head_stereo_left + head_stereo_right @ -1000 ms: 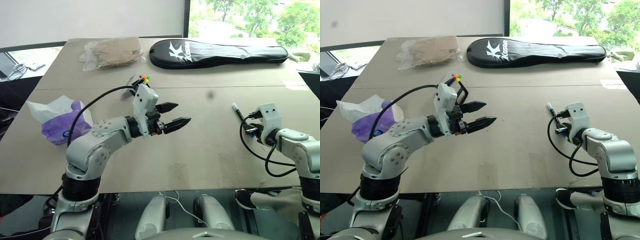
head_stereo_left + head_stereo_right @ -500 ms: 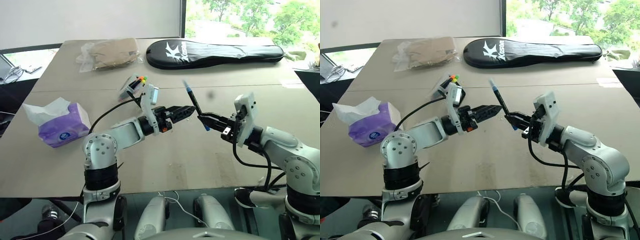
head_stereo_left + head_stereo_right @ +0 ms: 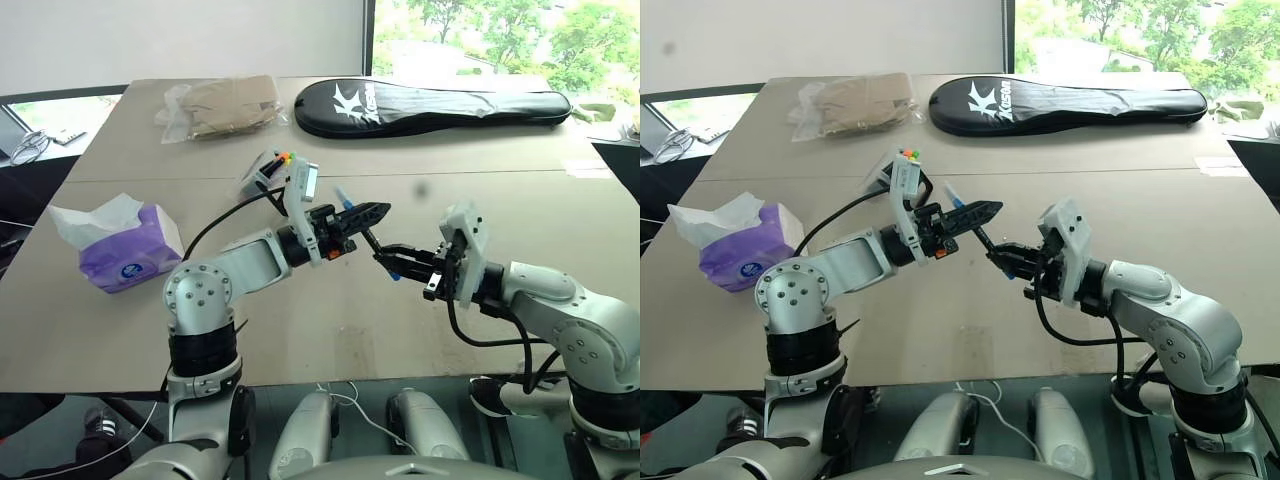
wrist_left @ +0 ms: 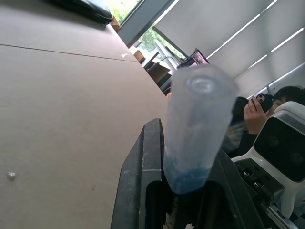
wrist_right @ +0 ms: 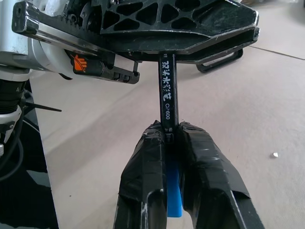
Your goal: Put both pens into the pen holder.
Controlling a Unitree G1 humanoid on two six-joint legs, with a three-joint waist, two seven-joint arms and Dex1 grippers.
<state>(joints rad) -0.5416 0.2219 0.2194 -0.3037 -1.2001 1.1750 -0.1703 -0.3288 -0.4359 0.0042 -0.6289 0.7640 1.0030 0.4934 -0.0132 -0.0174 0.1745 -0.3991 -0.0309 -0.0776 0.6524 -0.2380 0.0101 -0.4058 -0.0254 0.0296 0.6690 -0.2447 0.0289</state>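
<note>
Head stereo pair overlooking table [image 3: 420, 300], wrist cameras close along each tool

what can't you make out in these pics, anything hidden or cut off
- Pen holder: in the eye views the left arm covers its lower part, so the count of pens inside is unclear.
- Pen, gripped by both the left gripper and right gripper: its upper end is hidden between the left fingers in the right wrist view.
- Print on the pen's barrel: readable only in the right wrist view.
- Racket bag: its contents are enclosed.
</note>
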